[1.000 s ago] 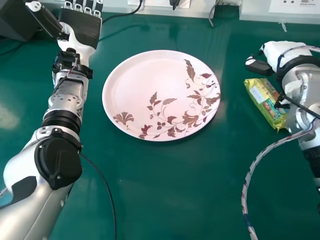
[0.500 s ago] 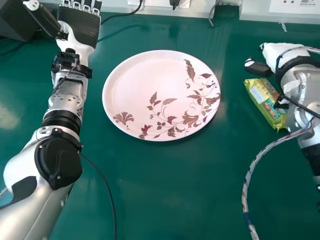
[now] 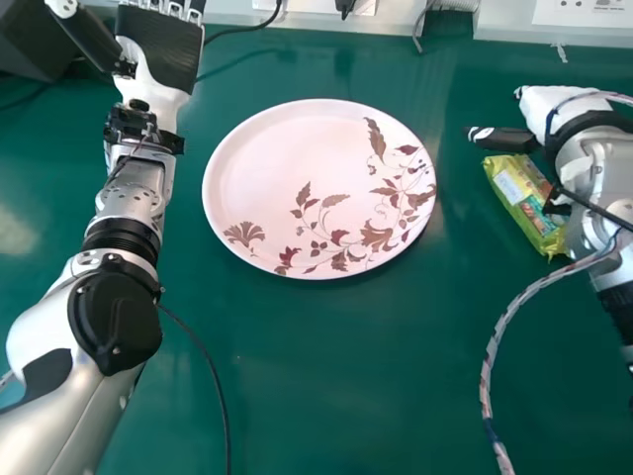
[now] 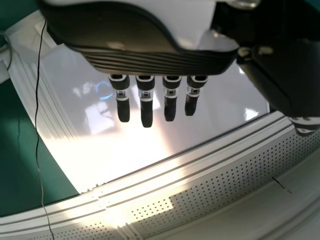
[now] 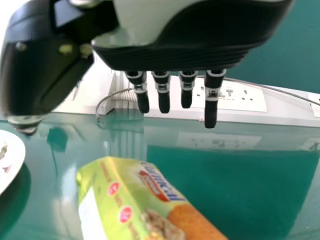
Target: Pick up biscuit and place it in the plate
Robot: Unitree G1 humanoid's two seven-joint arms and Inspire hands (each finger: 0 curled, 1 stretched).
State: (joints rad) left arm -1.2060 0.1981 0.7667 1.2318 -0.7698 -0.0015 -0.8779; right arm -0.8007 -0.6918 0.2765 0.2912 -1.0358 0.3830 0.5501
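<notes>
Glare whitens the pale panel (image 4: 142, 150) in the left wrist view; a shadow edges the plate (image 3: 316, 188).

a green table (image 3: 326, 396) spreads across the frame, with a dark boxy object (image 3: 30, 42) at the upper left. pale trunking (image 3: 504, 32) runs along the top edge, near a curving black cable (image 3: 242, 29); a white socket panel (image 3: 584, 13) sits at the upper right.
</notes>
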